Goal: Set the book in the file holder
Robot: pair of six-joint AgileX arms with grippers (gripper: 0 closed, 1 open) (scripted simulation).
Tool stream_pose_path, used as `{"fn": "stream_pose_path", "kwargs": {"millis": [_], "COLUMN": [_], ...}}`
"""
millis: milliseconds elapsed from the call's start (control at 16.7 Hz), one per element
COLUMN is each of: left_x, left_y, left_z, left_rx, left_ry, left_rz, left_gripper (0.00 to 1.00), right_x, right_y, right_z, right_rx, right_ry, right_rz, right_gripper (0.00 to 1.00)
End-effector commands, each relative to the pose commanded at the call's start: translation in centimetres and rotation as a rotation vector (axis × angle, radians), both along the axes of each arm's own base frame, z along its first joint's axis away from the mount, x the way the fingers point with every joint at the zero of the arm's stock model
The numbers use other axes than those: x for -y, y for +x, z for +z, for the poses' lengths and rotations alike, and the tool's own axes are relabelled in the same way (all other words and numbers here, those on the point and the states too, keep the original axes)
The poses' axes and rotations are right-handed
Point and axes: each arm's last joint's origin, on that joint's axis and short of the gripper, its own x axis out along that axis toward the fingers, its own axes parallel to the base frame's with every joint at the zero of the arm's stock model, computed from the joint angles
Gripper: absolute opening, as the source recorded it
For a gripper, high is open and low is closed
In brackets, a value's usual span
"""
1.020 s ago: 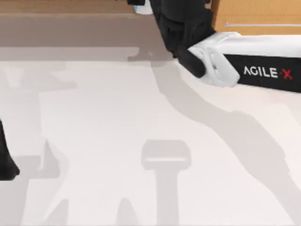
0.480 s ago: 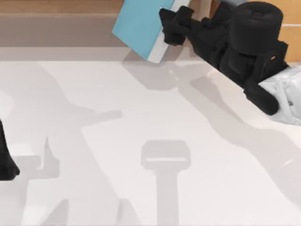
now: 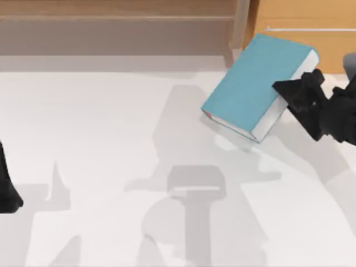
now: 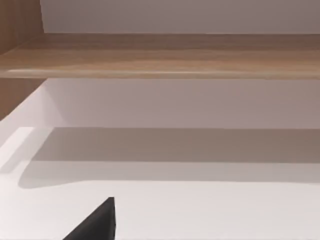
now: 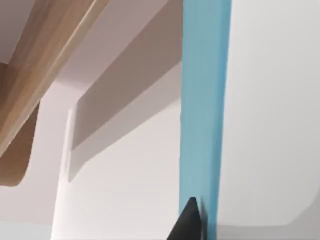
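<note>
The book [image 3: 253,83], teal-blue with white page edges, hangs tilted above the back right of the white table [image 3: 100,128] and casts a shadow below it. My right gripper [image 3: 286,95] is shut on its right end, coming in from the top view's right edge. In the right wrist view the book [image 5: 205,100] runs as a teal strip away from a black fingertip [image 5: 190,222]. My left arm [image 3: 6,192] stays parked at the table's left edge. The file holder is out of view.
A wooden ledge [image 3: 111,11] runs along the back of the table, and a wooden cabinet [image 3: 303,22] stands at the back right. Grey shadows of the arms lie across the middle of the table.
My right arm has swung from the back middle to the right and toward the front, carrying the book with it. The book has turned and now shows its whole cover. The left arm has not moved.
</note>
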Motion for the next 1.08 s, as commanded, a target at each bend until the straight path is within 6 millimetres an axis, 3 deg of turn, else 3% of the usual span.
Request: {"fn": "stream_pose_path", "kwargs": {"millis": [300,720,900,1080], "left_x": [0.0,0.0,0.0,0.0], "left_y": [0.0,0.0,0.0,0.0], "left_z": [0.0,0.0,0.0,0.0], "left_rx": [0.000,0.000,0.000,0.000], "left_ry": [0.000,0.000,0.000,0.000], "left_rz": [0.000,0.000,0.000,0.000], "left_gripper": [1.00,1.00,1.00,1.00], "right_x": [9.3,21.8,24.8,25.6], "right_y": [0.3,2.5,3.8,5.0], "right_z": [-0.7,1.2,1.0,0.1], "right_rx": [-0.116,-0.042,-0.028,-0.046], "right_ry": [0.187,0.374,0.412,0.431], "right_rz": [-0.316,-0.719,-0.792,-0.808], "right_gripper": [0.00,0.00,0.00,0.00]}}
